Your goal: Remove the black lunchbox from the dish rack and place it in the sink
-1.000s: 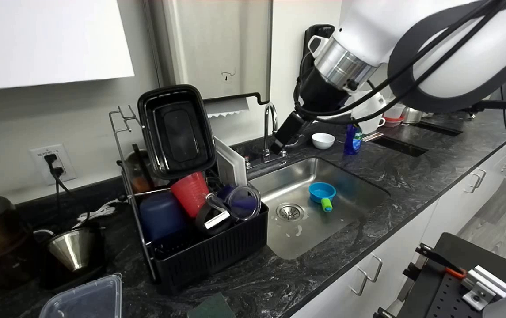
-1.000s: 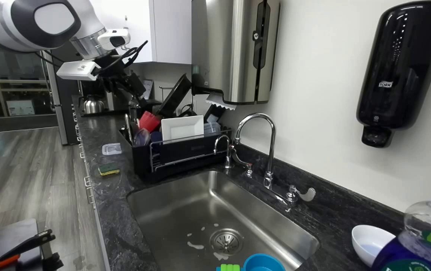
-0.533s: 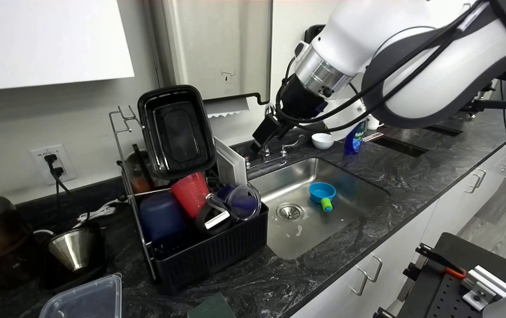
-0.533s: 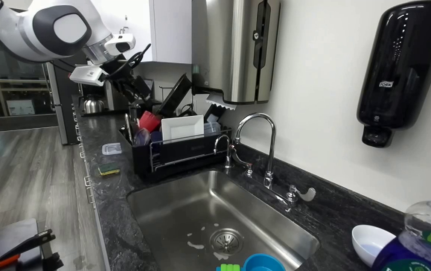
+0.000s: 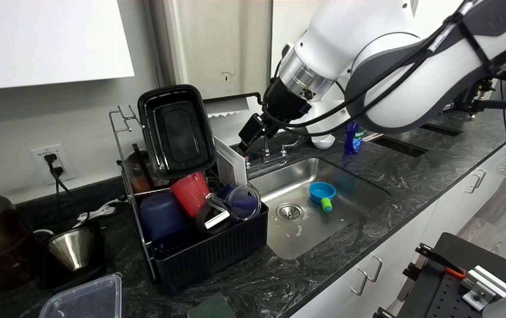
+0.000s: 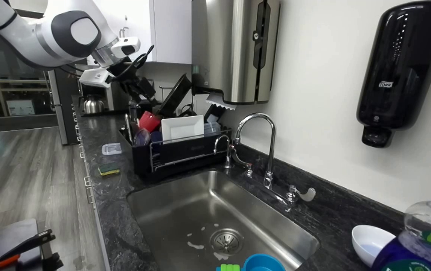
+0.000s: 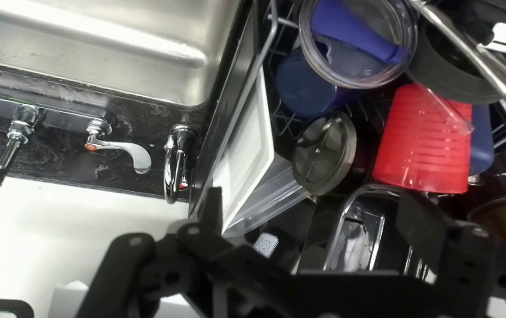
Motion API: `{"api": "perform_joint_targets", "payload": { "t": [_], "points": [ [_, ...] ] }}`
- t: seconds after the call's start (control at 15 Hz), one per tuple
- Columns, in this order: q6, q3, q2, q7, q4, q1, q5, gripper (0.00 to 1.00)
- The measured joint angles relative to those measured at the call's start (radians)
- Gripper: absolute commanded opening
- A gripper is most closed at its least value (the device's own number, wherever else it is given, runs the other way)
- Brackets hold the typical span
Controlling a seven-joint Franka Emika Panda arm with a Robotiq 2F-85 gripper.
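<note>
Black lunchbox (image 5: 177, 132) leans, upper left in an exterior view; my gripper (image 7: 309, 193), spread open, should squarely straddle its rim.

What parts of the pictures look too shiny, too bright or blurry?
Wrist view: a bright streak of glare on the sink; the hand dark and soft-edged, probably too close to be in focus. In an exterior view: the cupboard almost plain white, a faint grey sheen inside the black lunchbox. In an exterior view: tiny light spots on the soap dispenser.
</note>
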Motion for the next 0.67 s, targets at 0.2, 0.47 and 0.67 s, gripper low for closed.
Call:
{"api": "perform_joint_targets", "payload": {
  "t": [0.2,0.47,0.67],
  "points": [
    [0.0,0.0,0.001,0.0,0.002,-0.001,-0.001,1.0],
    [0.0,0.001,0.001,0.0,0.002,-0.001,-0.001,1.0],
    [0.021,0.001,0.012,0.0,0.004,0.002,-0.001,1.0]
  ]
}}
